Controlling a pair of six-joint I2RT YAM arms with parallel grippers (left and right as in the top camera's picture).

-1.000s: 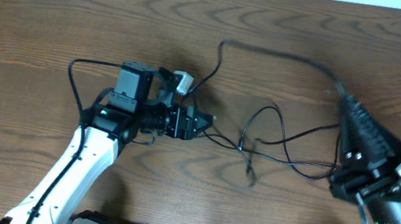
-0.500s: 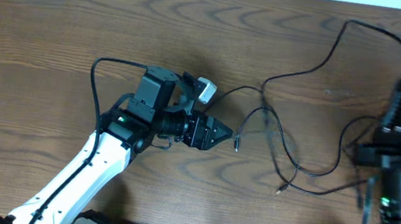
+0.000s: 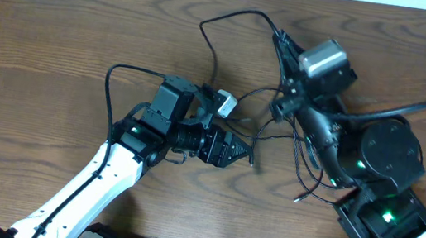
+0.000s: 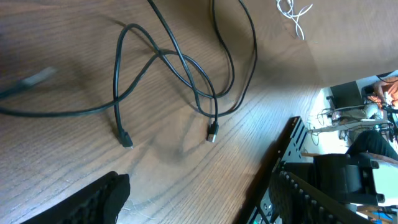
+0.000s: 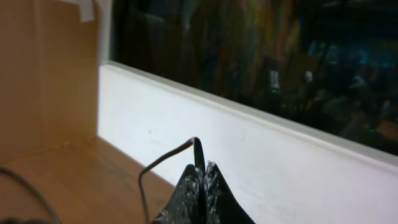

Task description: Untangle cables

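The left gripper (image 3: 238, 151) sits low over the wooden table (image 3: 58, 30), pointing toward the centre. In the left wrist view its two fingers (image 4: 99, 198) stand wide apart at the bottom corners, with only bare table between them. It holds nothing.

The right gripper (image 3: 278, 35) reaches toward the far middle of the table. In the right wrist view its fingers (image 5: 194, 186) are pressed fully together. A thin black cord (image 5: 165, 155) is pinched at their tip. From the pinch point this cord rises slightly, then arcs away to the left and drops toward the table.

The cables (image 4: 186, 65) lie on the table between the two arms. They are thin and black and cross one another in loose loops just ahead of the left gripper. Three small plug ends are visible in the left wrist view. One plug end (image 4: 126, 140) lies nearer the left finger. Another plug end (image 4: 212, 132) lies to its right, apart from it. None touches the left gripper. How many separate cords make up the loops cannot be determined.
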